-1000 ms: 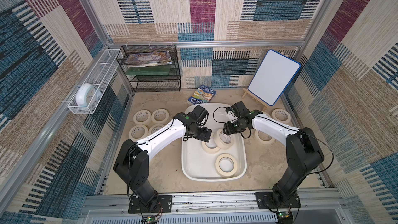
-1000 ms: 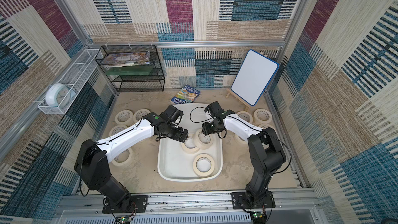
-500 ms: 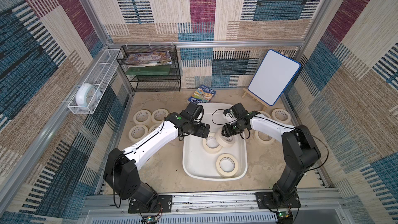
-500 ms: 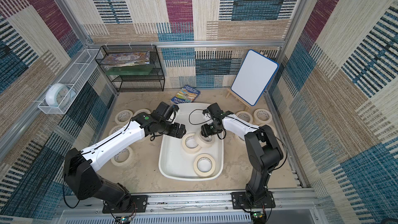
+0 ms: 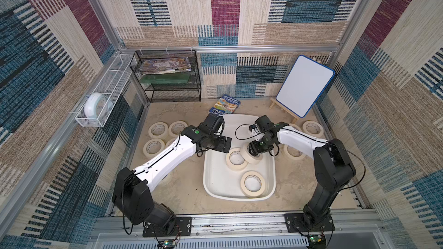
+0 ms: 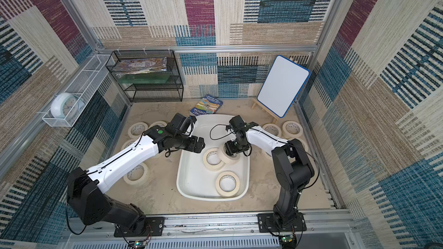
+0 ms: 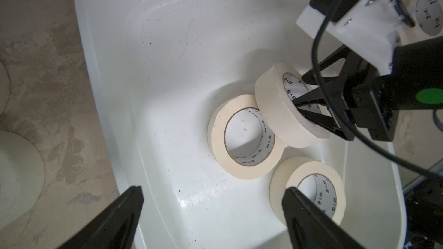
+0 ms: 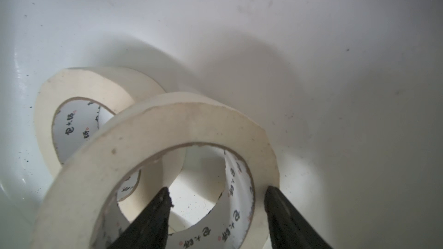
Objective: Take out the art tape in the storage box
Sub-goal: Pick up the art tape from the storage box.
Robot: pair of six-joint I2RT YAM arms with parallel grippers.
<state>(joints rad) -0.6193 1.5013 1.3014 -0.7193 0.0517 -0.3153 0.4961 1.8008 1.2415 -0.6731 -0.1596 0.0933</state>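
Lower an end effector into the far half of the storage box (image 5: 217, 178) or its near left corner: both floors are bare. At mid-box a flat roll of art tape (image 7: 220, 140) and a tilted roll (image 7: 271, 106) leaning on it block the way. The right end effector (image 8: 217, 189) stands astride the tilted roll's wall. A third roll (image 7: 287, 176) lies at the near end, towards the right wall. The left end effector (image 7: 212, 190), spread wide, hangs at the left rim. Loose rolls (image 5: 158, 130) crowd the bench (image 5: 182, 188) on both sides of the box.

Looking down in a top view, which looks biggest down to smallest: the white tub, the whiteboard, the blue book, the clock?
1. white tub
2. whiteboard
3. blue book and clock: about alike, and the clock hangs higher, nearer the camera, so I would not rank them.
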